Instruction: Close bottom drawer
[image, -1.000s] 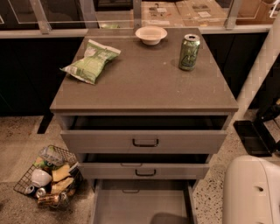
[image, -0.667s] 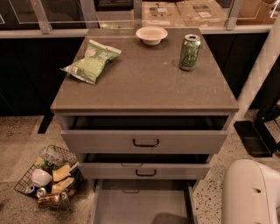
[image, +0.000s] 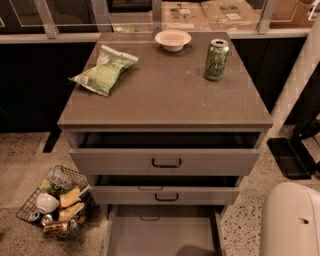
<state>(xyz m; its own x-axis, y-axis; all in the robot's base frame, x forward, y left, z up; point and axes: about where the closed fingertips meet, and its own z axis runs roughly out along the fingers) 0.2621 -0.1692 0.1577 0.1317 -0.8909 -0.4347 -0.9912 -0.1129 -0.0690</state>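
Observation:
The grey cabinet (image: 165, 100) has three drawers. The bottom drawer (image: 162, 235) is pulled far out. Its plain grey tray is empty, and its front and handle are cut off by the lower edge of the view. The middle drawer (image: 165, 194) and the top drawer (image: 165, 161) each stand a little way out, and both have black bar handles. The gripper is not in view. Only a white rounded part of my arm (image: 290, 220) shows at the lower right, right of the open bottom drawer.
On the cabinet top are a green chip bag (image: 104, 70), a white bowl (image: 173, 39) and a green can (image: 216, 60). A wire basket of trash (image: 52, 202) sits on the floor to the left. A black stand base (image: 292, 157) is on the right.
The white arm part at the lower right has shifted slightly. The drawers and the things on top have not moved.

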